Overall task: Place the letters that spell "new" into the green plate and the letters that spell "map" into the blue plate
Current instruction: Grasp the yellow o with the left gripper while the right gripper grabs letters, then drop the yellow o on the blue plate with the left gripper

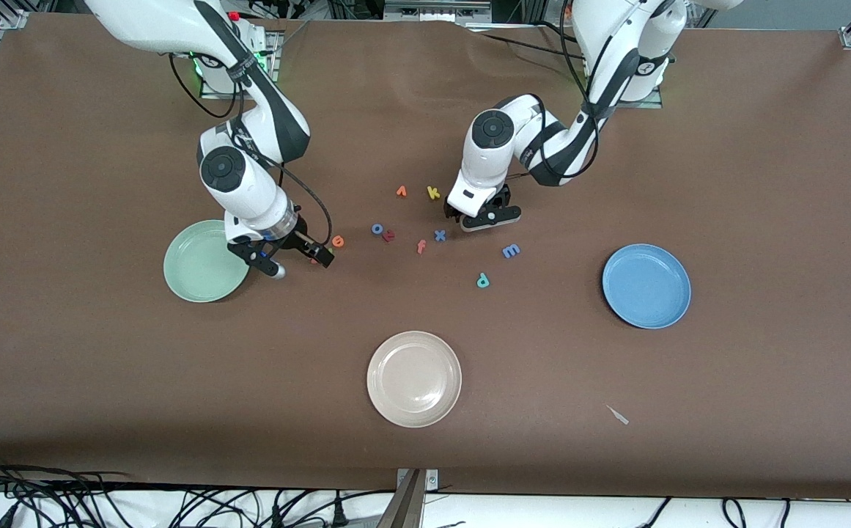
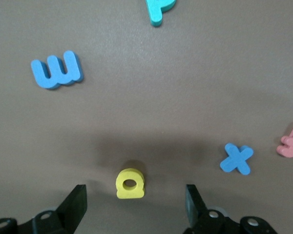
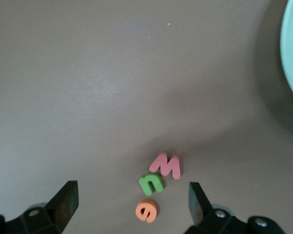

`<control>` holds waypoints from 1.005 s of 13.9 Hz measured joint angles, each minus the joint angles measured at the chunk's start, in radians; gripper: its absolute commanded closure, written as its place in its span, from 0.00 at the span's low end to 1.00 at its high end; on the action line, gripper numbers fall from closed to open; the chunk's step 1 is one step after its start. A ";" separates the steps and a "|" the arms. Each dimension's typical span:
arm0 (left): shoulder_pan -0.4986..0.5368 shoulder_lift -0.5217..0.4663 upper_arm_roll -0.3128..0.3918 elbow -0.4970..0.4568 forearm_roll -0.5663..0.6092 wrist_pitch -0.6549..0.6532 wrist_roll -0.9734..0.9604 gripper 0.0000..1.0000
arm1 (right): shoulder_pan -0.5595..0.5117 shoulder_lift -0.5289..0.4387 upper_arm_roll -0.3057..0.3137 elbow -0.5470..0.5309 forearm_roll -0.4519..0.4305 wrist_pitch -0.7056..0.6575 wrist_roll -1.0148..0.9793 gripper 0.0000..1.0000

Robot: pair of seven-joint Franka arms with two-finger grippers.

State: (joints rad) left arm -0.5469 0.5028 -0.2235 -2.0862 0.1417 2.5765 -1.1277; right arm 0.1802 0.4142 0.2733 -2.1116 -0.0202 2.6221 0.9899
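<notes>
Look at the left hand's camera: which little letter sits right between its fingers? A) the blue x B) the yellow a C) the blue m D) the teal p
B: in the left wrist view the yellow a lies on the table midway between the two dark fingers of the left hand, while the other letters lie away from it.

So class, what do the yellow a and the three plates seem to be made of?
The yellow a: probably foam, since its face is matte and its cut edges are thick and soft. The green plate, blue plate and cream plate: likely moulded plastic, smooth and evenly coloured with a faint sheen; glazed ceramic can't be ruled out.
</notes>
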 measured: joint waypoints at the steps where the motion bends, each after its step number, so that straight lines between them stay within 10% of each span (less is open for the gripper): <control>1: 0.000 0.003 0.001 0.003 0.000 0.000 0.000 0.23 | 0.001 0.010 -0.002 -0.009 -0.007 0.025 0.002 0.00; 14: 0.000 0.025 0.007 0.005 0.043 -0.001 -0.005 0.81 | 0.267 0.098 -0.235 -0.047 -0.031 0.159 0.084 0.01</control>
State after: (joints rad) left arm -0.5466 0.5281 -0.2164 -2.0811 0.1850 2.5755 -1.1324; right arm 0.4468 0.5121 0.0381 -2.1584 -0.0512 2.7806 1.0738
